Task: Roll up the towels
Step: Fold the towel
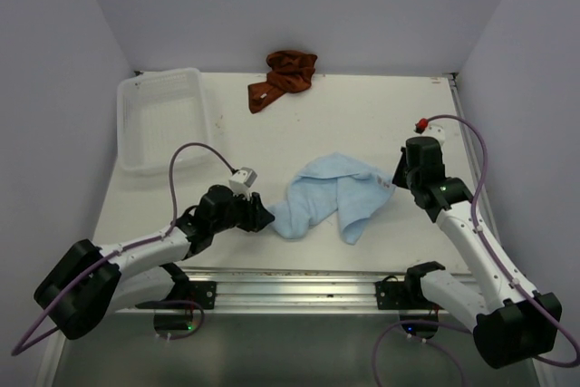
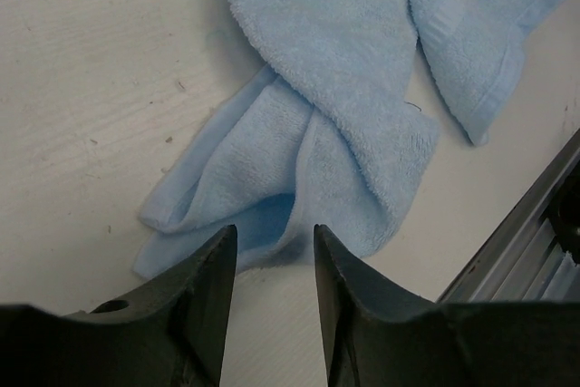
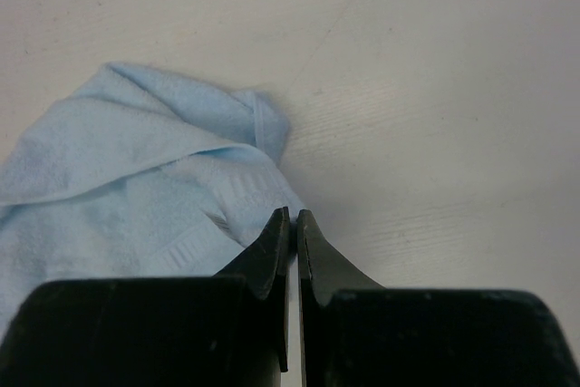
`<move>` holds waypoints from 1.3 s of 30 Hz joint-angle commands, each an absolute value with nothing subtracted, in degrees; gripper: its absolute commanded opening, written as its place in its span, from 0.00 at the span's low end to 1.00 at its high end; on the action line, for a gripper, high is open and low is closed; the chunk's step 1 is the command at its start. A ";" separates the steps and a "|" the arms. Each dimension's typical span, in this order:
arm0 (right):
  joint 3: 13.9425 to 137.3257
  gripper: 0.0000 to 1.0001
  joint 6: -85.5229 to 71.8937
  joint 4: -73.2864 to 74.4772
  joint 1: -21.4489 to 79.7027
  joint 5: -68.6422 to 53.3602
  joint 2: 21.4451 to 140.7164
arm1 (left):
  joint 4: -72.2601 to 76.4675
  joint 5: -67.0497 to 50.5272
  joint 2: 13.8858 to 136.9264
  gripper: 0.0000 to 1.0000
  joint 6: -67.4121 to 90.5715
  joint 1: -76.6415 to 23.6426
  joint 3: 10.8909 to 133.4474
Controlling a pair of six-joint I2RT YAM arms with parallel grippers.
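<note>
**Left gripper** [image 2: 275, 240]: released. The jaws stand apart, low to the table [image 1: 362, 115], with the near-left end of the light blue towel [image 1: 331, 192] lying just ahead of the opening. The folded edge reaches the gap between the tips, but nothing is clamped. Judgement: this arm is lined up to take that end, either to spread the cloth or to start the roll.

**Right gripper** [image 3: 293, 217]: clenched, with only a sliver of a gap between the tips. It sits at the towel's far-right corner, and the hemmed edge runs up to the left finger. No cloth can be seen between the jaws, so I cannot tell whether the corner is actually pinched. Judgement: it is placed to pin or pull that corner against the left arm's work.

**Task item:** the blue towel lies crumpled mid-table between the two grippers, doubled over itself and neither flat nor rolled.

**Further out:** a rust-red towel [image 1: 285, 79] lies bunched at the back edge, well apart from both arms and also unrolled. A clear plastic bin [image 1: 163, 120] stands at the back left. An aluminium rail [image 1: 299, 283] runs along the near edge.
</note>
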State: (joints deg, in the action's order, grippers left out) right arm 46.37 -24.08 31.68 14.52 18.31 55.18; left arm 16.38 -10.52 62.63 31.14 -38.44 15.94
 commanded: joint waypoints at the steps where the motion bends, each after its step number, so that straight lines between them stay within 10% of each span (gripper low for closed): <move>1: 46.41 0.00 -24.17 30.06 14.15 17.93 54.84 | 22.75 -11.25 63.28 0.41 31.02 -39.37 15.12; 6: 46.58 0.00 -24.26 29.80 13.97 17.58 55.02 | 23.64 -10.37 65.04 0.40 32.25 -40.34 13.54; 13: 48.07 0.00 -24.61 29.97 13.63 16.79 55.46 | 20.77 -8.36 64.61 0.00 31.82 -40.96 16.08; 31: 69.25 0.00 -21.80 38.58 13.27 22.05 58.01 | -15.63 26.96 48.62 0.00 27.16 -40.96 47.45; 39: 68.74 0.00 -21.00 38.42 13.10 23.65 58.36 | -18.65 25.23 50.80 0.00 25.05 -40.96 47.74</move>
State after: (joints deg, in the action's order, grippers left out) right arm 69.89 -22.09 37.15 13.41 22.06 58.13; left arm -15.75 24.84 48.84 26.68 -40.66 49.30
